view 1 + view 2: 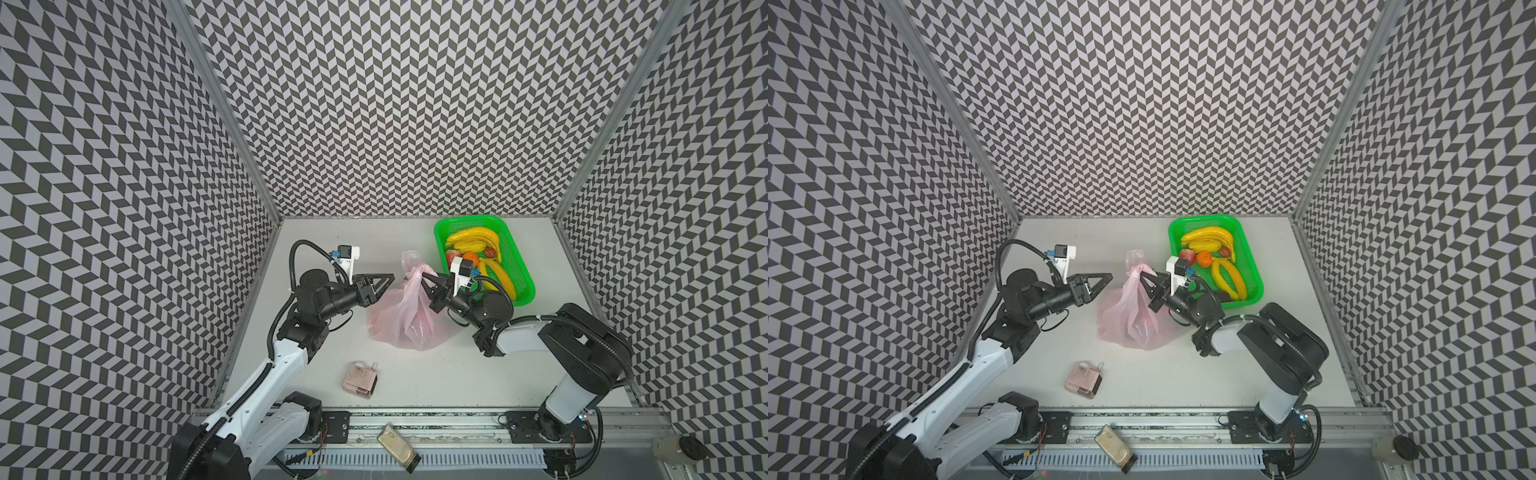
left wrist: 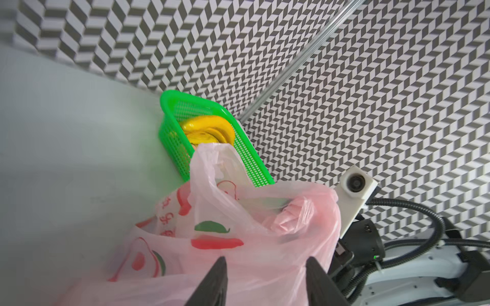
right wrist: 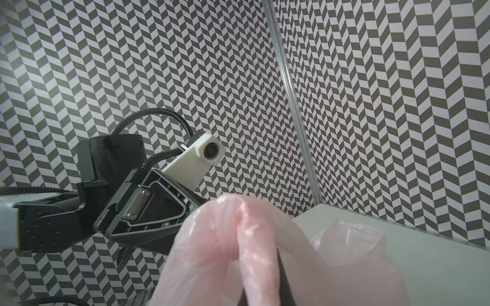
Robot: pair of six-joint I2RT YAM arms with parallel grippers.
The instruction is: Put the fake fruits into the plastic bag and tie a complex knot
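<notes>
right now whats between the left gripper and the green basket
The pink plastic bag, one handle pinched up by the right gripper. Both top views show it; the left wrist view looks past the bag to the basket.

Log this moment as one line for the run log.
right gripper: shut on plastic bag handle, raised | left gripper: open beside bag | fake fruits: in green basket | tying: under way
</notes>
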